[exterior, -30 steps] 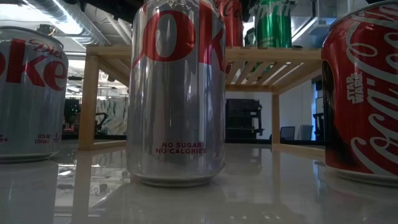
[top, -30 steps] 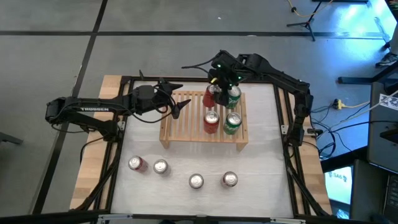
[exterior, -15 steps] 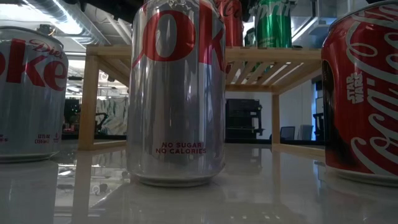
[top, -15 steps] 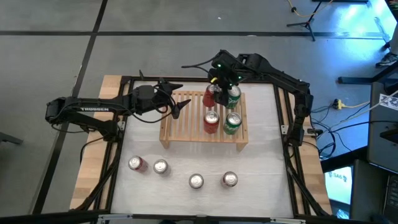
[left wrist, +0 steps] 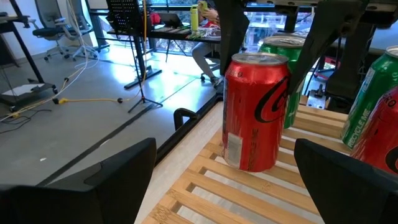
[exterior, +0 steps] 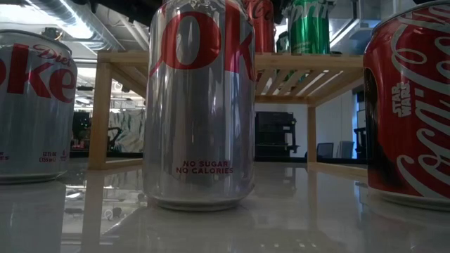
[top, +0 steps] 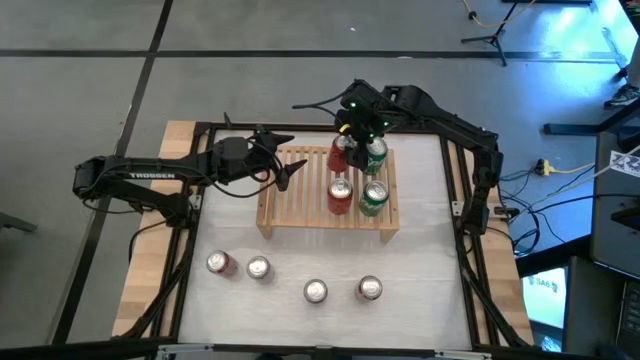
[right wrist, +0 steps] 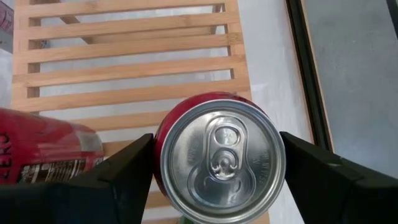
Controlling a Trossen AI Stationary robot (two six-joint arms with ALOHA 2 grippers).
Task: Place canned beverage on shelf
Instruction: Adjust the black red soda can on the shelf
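1. Right pincer (top: 348,150) was clamped on a red can (right wrist: 219,158), fingers flanking it, at the back of the shelf (top: 300,205).
2. Can stood on the slats beside a green can (top: 376,155); two more sat nearer the front.
3. Step judged: placing nearly done. Next move calls for spreading the fingers and lifting straight up.
4. Right arm reached in from the right, wrist pointing down.
5. Left pincer (top: 283,172) hung spread wide over the shelf's left end, empty; four cans waited on the desk (top: 420,260).
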